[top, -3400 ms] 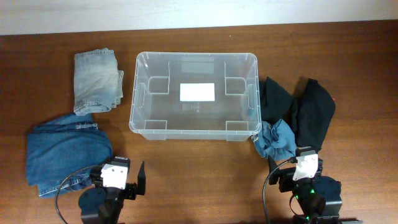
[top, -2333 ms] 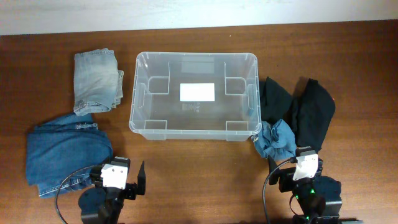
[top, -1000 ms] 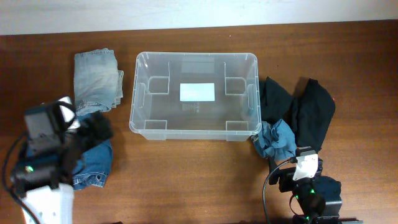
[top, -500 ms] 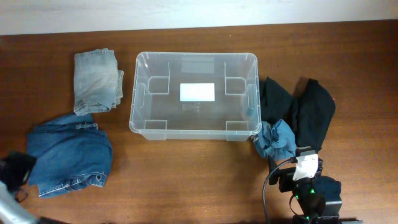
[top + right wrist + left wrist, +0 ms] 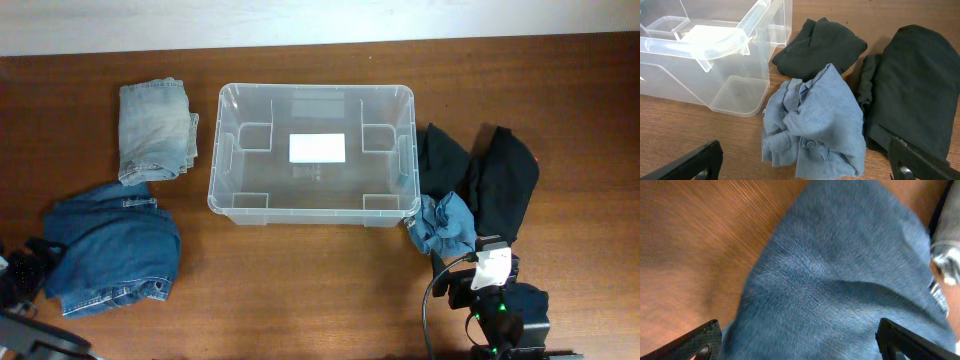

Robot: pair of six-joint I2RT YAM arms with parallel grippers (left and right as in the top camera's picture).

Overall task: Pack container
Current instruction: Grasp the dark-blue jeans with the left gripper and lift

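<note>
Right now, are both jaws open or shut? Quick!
Left gripper: open, holding nothing.
Right gripper: open, holding nothing.

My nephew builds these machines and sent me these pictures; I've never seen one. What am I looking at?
Two robot arms sit at a wooden table. One picture looks straight down from above; the other two come from a camera on each wrist. The clear container stands mid-table with nothing in it. Left of it lie folded pale jeans and darker jeans; right of it, black garments and a crumpled blue shirt. The left gripper is open over the darker jeans; the right gripper is open, facing the shirt. Nothing is held.
</note>
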